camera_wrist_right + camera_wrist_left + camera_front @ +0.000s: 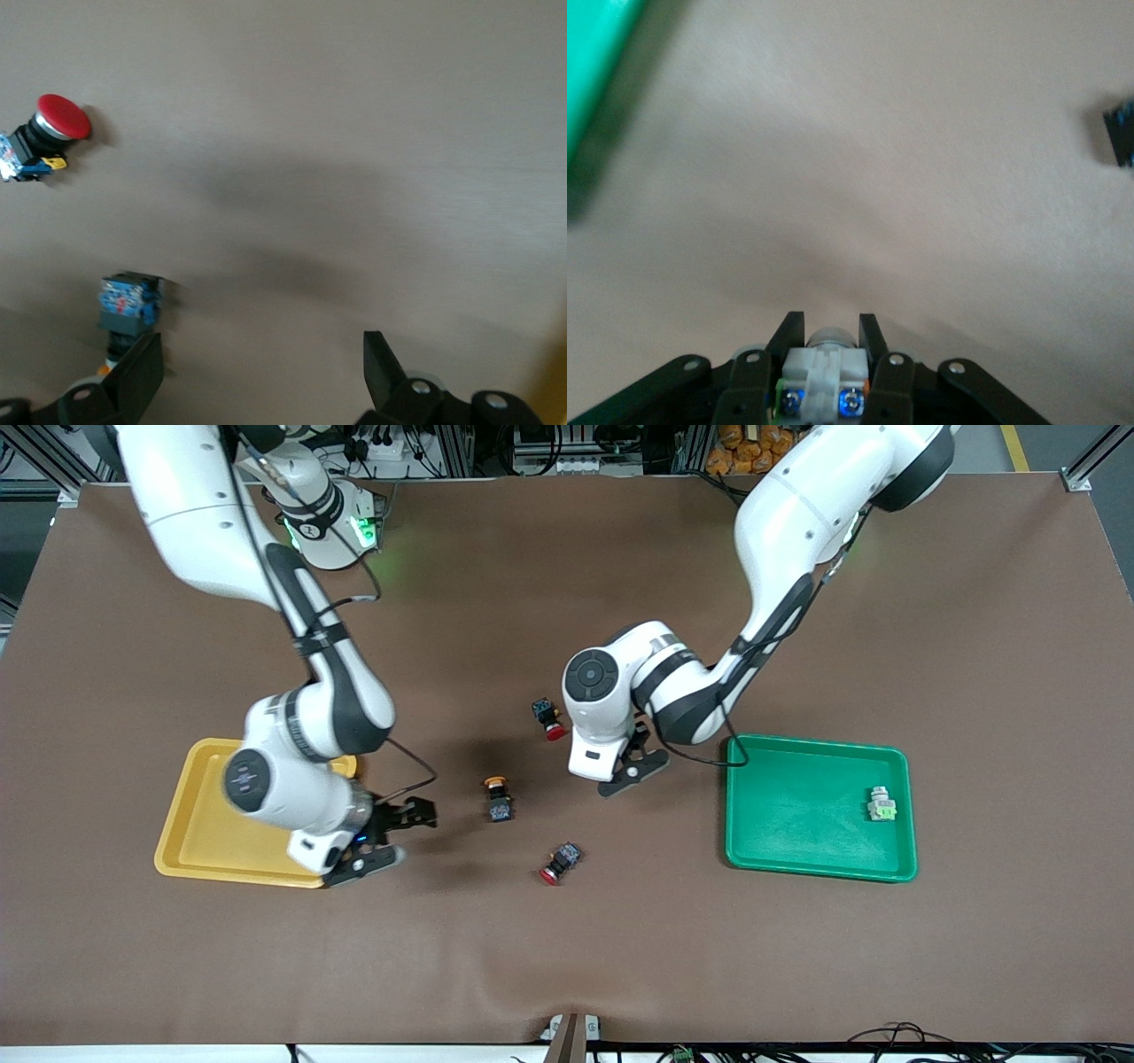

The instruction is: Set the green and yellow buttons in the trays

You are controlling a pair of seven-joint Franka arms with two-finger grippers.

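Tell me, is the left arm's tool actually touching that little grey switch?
Touching. In the left wrist view the left tool has both black fingers pressed against the sides of the pale grey switch, with no gap showing.

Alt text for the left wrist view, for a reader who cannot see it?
The left gripper is shut on a pale grey button, its two black fingers clamping it just above the brown table. An edge of the green tray shows at one corner, and a dark switch at the other edge.
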